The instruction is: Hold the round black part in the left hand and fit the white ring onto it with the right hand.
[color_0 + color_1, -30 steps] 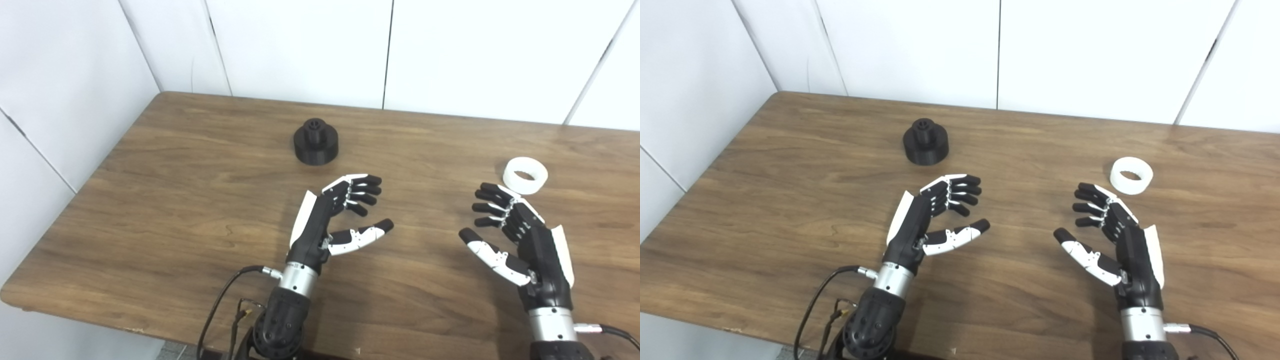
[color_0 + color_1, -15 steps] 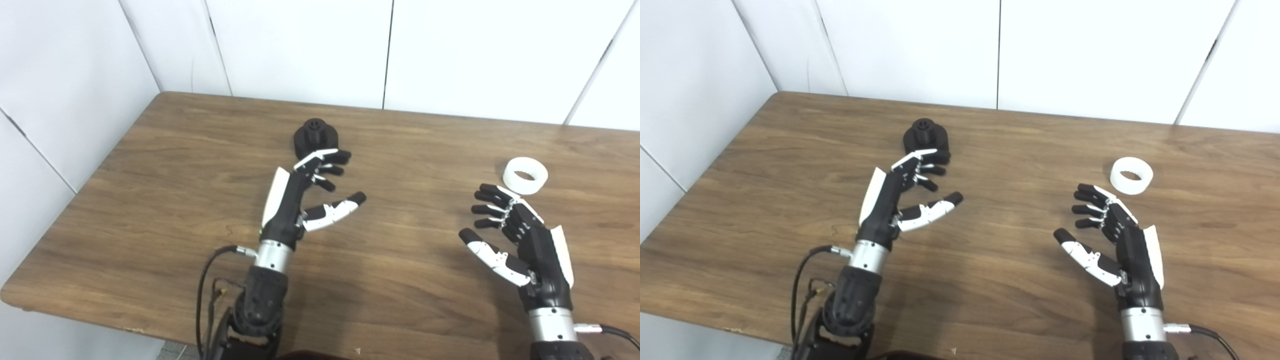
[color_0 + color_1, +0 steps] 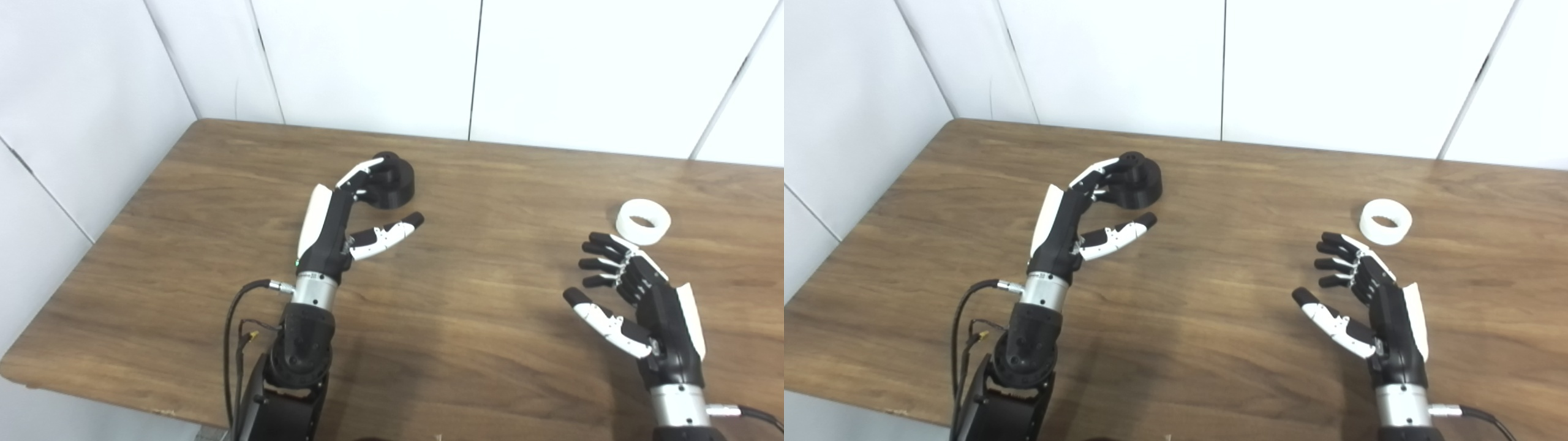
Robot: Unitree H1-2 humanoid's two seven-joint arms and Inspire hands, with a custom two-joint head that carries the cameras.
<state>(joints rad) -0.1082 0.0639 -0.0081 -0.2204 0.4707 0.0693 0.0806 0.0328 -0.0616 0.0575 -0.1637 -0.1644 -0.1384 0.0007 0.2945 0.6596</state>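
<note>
The round black part [image 3: 395,185], a wide disc with a small hub on top, stands on the wooden table [image 3: 502,184] at the back left. My left hand [image 3: 352,214] is open right beside it: the fingers reach over its near left side and the thumb points out in front of it, the part not gripped. The white ring [image 3: 643,222] lies flat at the right. My right hand [image 3: 631,294] hovers open just in front of the ring, palm turned left, holding nothing.
White wall panels [image 3: 367,61] rise behind the table and along its left side. A black cable [image 3: 236,343] loops off the left forearm near the table's front edge [image 3: 122,401].
My left hand has travelled forward and left from mid-table up to the black part, its fingers now over it. The right hand barely moved. The camera tilted slightly, shifting the scene down.
</note>
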